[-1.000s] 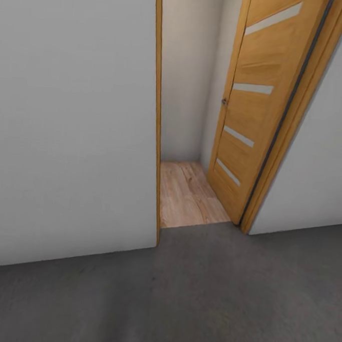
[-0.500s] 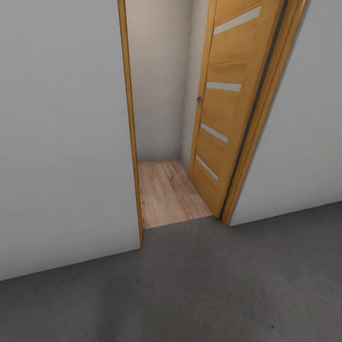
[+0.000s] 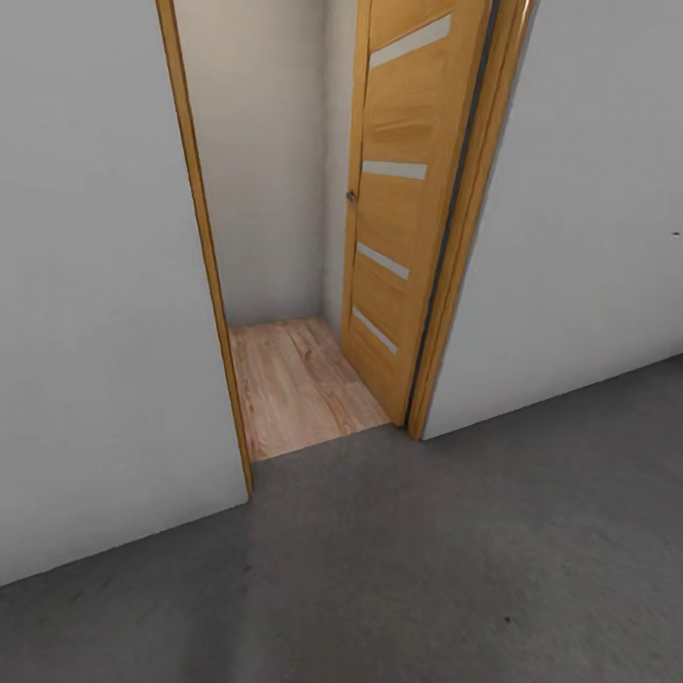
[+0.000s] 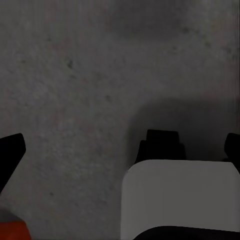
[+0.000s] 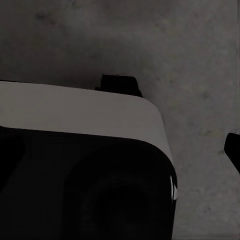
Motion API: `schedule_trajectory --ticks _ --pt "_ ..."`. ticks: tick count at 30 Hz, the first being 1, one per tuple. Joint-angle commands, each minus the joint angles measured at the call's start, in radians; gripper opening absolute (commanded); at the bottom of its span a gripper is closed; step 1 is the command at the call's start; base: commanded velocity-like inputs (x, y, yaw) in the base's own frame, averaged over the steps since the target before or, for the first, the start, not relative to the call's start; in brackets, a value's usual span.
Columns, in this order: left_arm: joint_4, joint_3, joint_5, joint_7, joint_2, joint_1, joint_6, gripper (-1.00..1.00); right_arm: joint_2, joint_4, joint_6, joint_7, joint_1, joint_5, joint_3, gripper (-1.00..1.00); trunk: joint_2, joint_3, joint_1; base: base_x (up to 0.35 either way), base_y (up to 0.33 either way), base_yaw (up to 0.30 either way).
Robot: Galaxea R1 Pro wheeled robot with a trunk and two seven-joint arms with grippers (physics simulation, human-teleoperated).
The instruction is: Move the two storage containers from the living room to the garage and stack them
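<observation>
Garage floor [image 3: 449, 577] before an open wooden door [image 3: 394, 204].
Wood-plank flooring [image 3: 294, 384] lies beyond; an orange-red container corner [image 4: 12, 231] shows by the left arm. Finger state: cannot tell.

Beyond the dark grey concrete floor [image 3: 450, 568], an open slatted wooden door [image 3: 398, 214] stands right of the light wood-plank flooring [image 3: 299, 384], between white walls [image 3: 73, 297].
</observation>
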Motion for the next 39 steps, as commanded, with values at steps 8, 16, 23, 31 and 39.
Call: schedule_trajectory --ticks 8,16,23,31,39 --pt "0.001 -0.005 0.003 0.003 0.000 0.000 -0.003 1.00 0.001 0.003 -0.005 -0.003 -0.001 -0.021 0.009 1.00 0.000 -0.001 0.000 0.000 0.000 -0.087" --pt "0.001 -0.005 0.003 0.003 0.000 0.000 -0.003 1.00 0.001 0.003 -0.002 -0.004 -0.001 -0.023 0.011 1.00 0.000 -0.001 0.000 0.000 0.000 -0.004" --pt "0.001 -0.005 0.003 0.003 0.000 0.000 -0.003 1.00 0.001 0.003 -0.001 -0.008 -0.001 -0.023 0.011 1.00 0.000 -0.001 0.000 0.000 0.000 0.000" --pt "0.002 -0.004 0.005 0.003 0.000 0.000 -0.001 1.00 0.000 0.003 -0.001 -0.009 -0.001 -0.023 0.011 1.00 0.000 -0.001 0.000 0.030 0.000 0.000" --pt "-0.001 -0.003 0.002 0.002 -0.039 0.000 0.000 1.00 0.001 0.003 -0.001 -0.009 -0.001 -0.023 0.011 1.00 0.000 -0.001 0.000 0.025 0.000 0.000"
